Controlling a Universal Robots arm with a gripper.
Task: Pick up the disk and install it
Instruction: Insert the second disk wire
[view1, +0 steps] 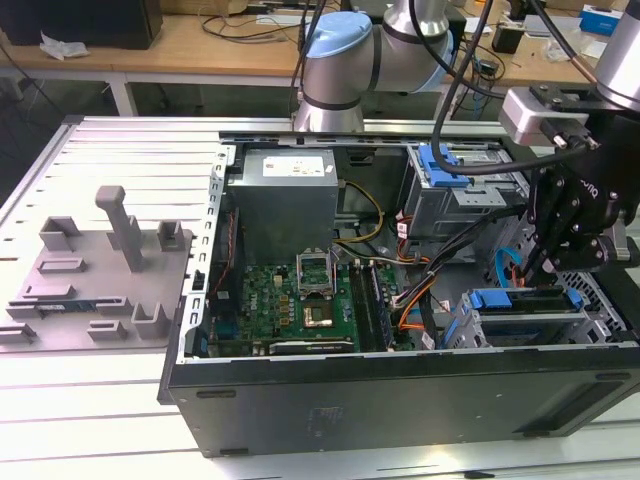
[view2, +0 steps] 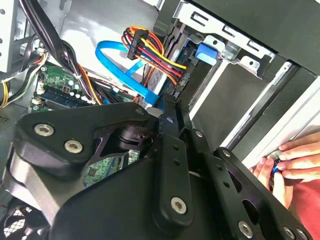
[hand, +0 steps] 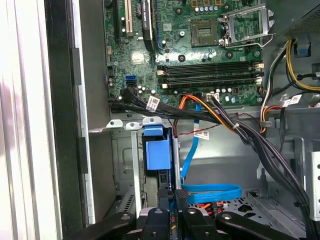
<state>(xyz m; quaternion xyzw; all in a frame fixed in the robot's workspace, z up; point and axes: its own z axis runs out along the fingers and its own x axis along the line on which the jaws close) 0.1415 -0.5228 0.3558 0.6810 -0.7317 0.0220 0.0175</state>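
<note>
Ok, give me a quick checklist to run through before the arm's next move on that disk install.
1. Case side open: ok.
2. Gripper lined up with the disk: ok, the disk's blue carrier sits just ahead of it.
3. Firm grip on the disk: cannot tell.
4. Blue cable clear of the gripper: not ok, it loops right beside it.
5. Person's hand clear of the case: ok, it is out past the case edge in the second wrist view.
</note>
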